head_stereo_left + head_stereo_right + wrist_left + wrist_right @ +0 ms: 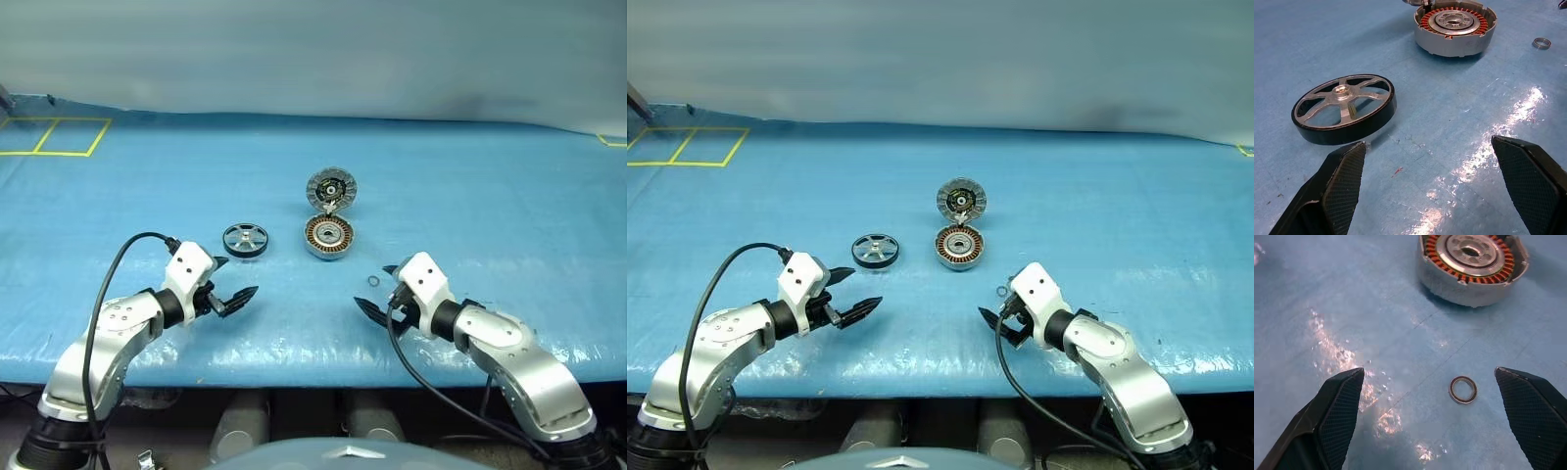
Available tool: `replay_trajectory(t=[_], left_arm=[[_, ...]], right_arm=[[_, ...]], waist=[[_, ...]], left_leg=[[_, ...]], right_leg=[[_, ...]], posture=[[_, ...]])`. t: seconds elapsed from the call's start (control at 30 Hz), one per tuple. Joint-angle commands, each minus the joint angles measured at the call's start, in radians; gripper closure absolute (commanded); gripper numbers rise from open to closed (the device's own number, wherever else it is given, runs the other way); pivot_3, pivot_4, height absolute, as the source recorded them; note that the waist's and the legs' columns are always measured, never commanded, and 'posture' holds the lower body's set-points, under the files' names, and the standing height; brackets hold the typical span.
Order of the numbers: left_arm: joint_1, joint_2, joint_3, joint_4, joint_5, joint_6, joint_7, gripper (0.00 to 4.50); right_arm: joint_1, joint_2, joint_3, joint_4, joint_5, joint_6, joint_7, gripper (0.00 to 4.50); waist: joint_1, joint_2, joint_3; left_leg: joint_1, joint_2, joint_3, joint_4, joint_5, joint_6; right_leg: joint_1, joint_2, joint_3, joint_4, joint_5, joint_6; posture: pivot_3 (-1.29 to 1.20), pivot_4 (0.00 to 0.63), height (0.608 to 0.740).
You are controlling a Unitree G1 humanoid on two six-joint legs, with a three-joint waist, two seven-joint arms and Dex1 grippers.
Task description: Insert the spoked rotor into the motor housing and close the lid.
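So, going left to right across the blue-covered table [509, 176]: the left arm comes in from the lower left corner, bent at the elbow, forearm angled up and inward. The left gripper [229, 294] hangs just above the blue sheet, tipped a bit downward and aimed toward the middle of the table. Its two black fingers [1342, 181] are spread wide with nothing between them.

Just past those fingertips, slightly farther out, the spoked rotor [245, 239] lies flat on the sheet, spokes and hub facing up, dark rim all around. It's near the gripper but not touching it.

Next over is the motor housing [328, 238], sitting upright with its copper windings showing around the central hole. It's beside the rotor with a clear gap between them. The lid [331, 187] is flipped open on the far side of the housing, joined to it at the hinge, inner face with the dark centre and toothed rim tilted toward the camera.

A tiny loose metal ring [373, 282] lies on the sheet to the near right of the housing.

Right behind it is the right gripper [380, 294], also low, pitched downward and pointing inward to the left, mirroring the other arm. Its fingers [1337, 406] stand fully apart, empty, with the little ring lying on the table ahead of the gap.
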Motion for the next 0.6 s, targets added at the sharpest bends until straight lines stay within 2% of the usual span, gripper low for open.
replay_trajectory(t=[0.03,0.13,0.2,0.33,0.43,0.6], left_arm=[[-0.009,-0.003,0.007,-0.011,0.001,-0.005,0.002,0.04],[-0.010,-0.005,0.004,-0.008,0.005,-0.006,0.003,0.04],[-0.010,-0.008,0.003,-0.009,0.006,-0.008,0.005,0.04],[-0.006,-0.013,0.004,-0.014,0.005,-0.011,0.009,0.04],[0.005,-0.019,0.006,-0.019,0.008,-0.018,0.017,0.04],[0.031,-0.025,0.010,-0.036,0.010,-0.023,0.030,0.04]], right_arm=[[-0.118,-0.069,0.075,-0.035,-0.011,0.039,0.096,0.00],[-0.295,-0.123,0.187,0.009,-0.048,0.045,0.198,0.00],[-0.407,-0.121,0.255,0.067,-0.084,0.028,0.244,0.00],[-0.590,-0.070,0.364,0.204,-0.154,-0.036,0.322,0.00],[-0.710,0.010,0.431,0.376,-0.211,-0.109,0.368,0.00],[-0.820,0.092,0.487,0.598,-0.293,-0.216,0.426,0.00]], waist=[[0.000,0.000,0.000],[-0.004,0.000,0.000],[-0.004,-0.001,0.000],[-0.005,-0.002,0.001],[-0.005,-0.002,0.001],[-0.007,-0.002,0.002]], left_leg=[[0.000,0.000,0.000,0.000,0.000,0.000],[0.000,0.000,0.000,0.000,0.000,0.000],[0.000,0.000,0.000,0.000,0.000,0.000],[0.000,0.000,0.000,0.000,0.000,0.000],[0.000,0.000,0.000,-0.001,0.000,0.000],[0.000,0.000,0.000,-0.001,0.000,0.000]], right_leg=[[0.000,0.000,0.000,0.000,0.000,0.000],[0.000,0.000,0.000,0.000,0.000,0.000],[0.000,0.000,0.000,0.000,0.000,0.000],[0.000,0.000,0.000,0.000,0.001,0.000],[-0.001,0.000,0.000,-0.001,0.001,0.000],[-0.001,0.000,0.000,-0.001,0.002,0.001]], posture=[[0.00,0.150,0.740],[0.00,0.150,0.740],[0.00,0.150,0.740],[0.00,0.150,0.740],[0.00,0.150,0.740],[0.00,0.150,0.740]])
